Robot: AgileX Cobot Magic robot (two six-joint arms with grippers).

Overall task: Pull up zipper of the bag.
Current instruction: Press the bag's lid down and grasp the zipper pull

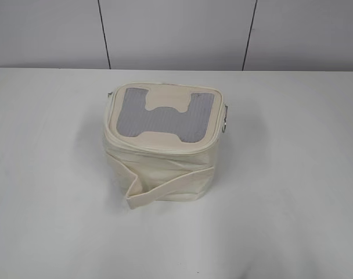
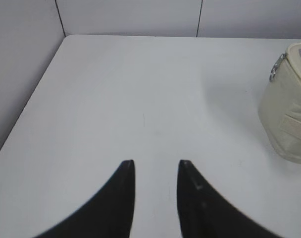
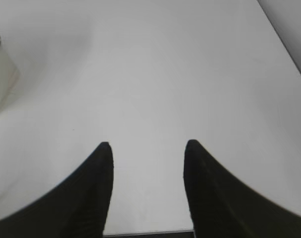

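Nearest the wrist cameras, both grippers hung over bare white table (image 1: 292,221) and held nothing. The left gripper (image 2: 156,162) had its two dark fingers parted by a narrow gap, with only tabletop showing between the tips. The right gripper (image 3: 148,145) stood wider apart, again with plain table between its fingers. Neither arm appeared in the exterior view. Farther in, near the middle of the table, sat the bag (image 1: 162,151), a small boxy cream thing resting upright, well apart from both grippers. Its wide cream strap (image 1: 143,195) trailed across the near face and folded down to the table at the near left. On top lay the H-shaped grey mesh panel (image 1: 165,119) with cream pieces above and below its middle. The zipper (image 1: 165,149) ran as a thin cream line round the top rim. A silver ring pull (image 1: 225,119) hung at the right edge, and another ring (image 2: 277,67) showed at the bag's left side in the left wrist view. Beyond the table's far edge stood a pale panelled wall (image 1: 176,32).
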